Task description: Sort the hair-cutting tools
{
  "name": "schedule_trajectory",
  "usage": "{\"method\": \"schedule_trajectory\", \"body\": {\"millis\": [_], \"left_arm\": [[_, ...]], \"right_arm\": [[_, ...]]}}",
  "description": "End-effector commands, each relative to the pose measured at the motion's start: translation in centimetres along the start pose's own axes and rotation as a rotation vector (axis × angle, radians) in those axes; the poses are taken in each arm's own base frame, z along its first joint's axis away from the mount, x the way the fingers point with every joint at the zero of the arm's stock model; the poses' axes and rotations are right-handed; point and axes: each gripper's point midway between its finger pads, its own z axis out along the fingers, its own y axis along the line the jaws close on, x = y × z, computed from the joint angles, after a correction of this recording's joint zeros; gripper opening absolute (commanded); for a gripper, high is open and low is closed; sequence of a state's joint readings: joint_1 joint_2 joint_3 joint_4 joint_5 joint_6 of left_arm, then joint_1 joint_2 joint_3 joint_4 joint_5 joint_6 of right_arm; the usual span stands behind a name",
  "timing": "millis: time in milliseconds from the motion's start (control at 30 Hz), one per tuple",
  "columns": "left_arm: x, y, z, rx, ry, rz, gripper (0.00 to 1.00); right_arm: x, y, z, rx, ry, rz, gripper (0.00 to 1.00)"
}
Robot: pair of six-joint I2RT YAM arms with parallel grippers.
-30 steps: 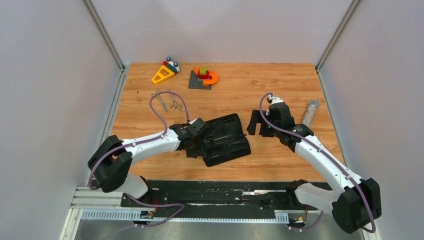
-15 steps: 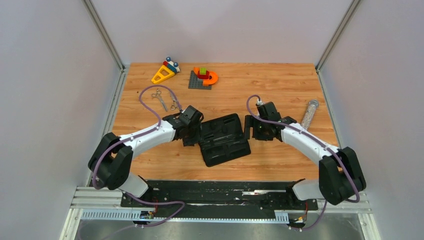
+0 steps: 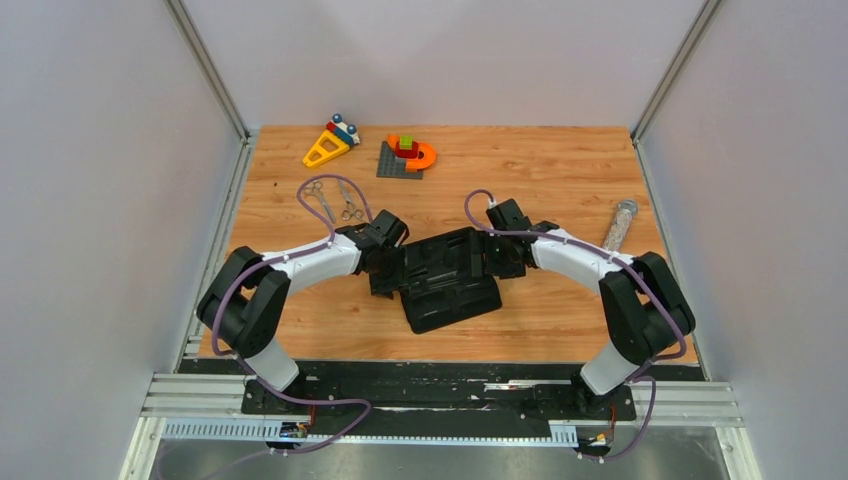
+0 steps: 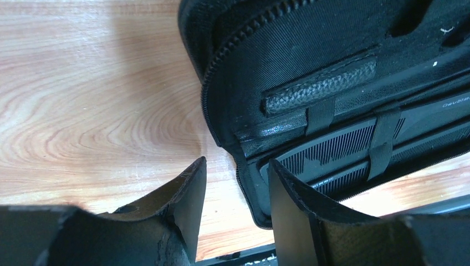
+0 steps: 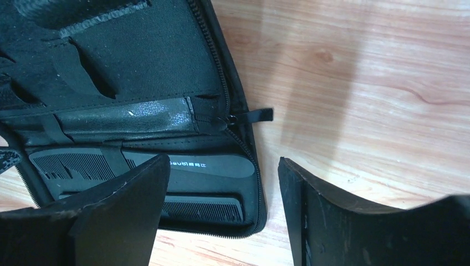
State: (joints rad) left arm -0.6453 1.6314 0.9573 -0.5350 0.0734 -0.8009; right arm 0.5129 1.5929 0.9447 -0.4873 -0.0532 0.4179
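Two slim silver scissors (image 3: 318, 193) (image 3: 348, 207) lie on the table at the back left, apart from both grippers. An open black zip case (image 3: 448, 280) lies in the middle. A black comb (image 4: 338, 147) sits under elastic straps in its lower half and also shows in the right wrist view (image 5: 213, 165), with a second toothed comb (image 5: 205, 209) just below it. My left gripper (image 3: 385, 262) is open, its jaws astride the case's left zip edge (image 4: 235, 166). My right gripper (image 3: 497, 255) is open, its jaws astride the case's right zip edge (image 5: 224, 160).
Colourful toy blocks (image 3: 328, 146) and a grey plate with blocks (image 3: 405, 156) stand at the back. A clear glittery tube (image 3: 620, 225) lies at the right. Grey walls close in both sides. The black rail runs along the near edge.
My right gripper has swung left from the open table to the case's right edge. My left gripper has shifted slightly back to the case's left edge. The scissors have not moved.
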Motion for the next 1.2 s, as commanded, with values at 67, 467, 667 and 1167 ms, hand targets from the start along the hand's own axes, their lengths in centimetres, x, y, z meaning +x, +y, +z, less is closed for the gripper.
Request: {"method": "schedule_trajectory", "body": {"millis": [67,467,667,1167], "left_arm": [[-0.5,-1.5,-0.2,0.065,0.009,0.045,0.52],[-0.4,-3.2,-0.2,0.149,0.030,0.033,0.50],[-0.5,-4.4,-0.2,0.202,0.033,0.023,0.49],[-5.5,-2.3,-3.6,0.134,-0.154,-0.014,0.51]], "right_arm": [[-2.3,2.0,0.8,-0.040,-0.044,-0.015,0.70],[-1.0,3.5,1.0,-0.046,0.029,-0.012,0.46],[-0.2,2.8,1.6,-0.004,0.058,0.027,0.38],[-2.3,2.6,-2.1,-0.008,-0.073,-0.004,0.49]]}}
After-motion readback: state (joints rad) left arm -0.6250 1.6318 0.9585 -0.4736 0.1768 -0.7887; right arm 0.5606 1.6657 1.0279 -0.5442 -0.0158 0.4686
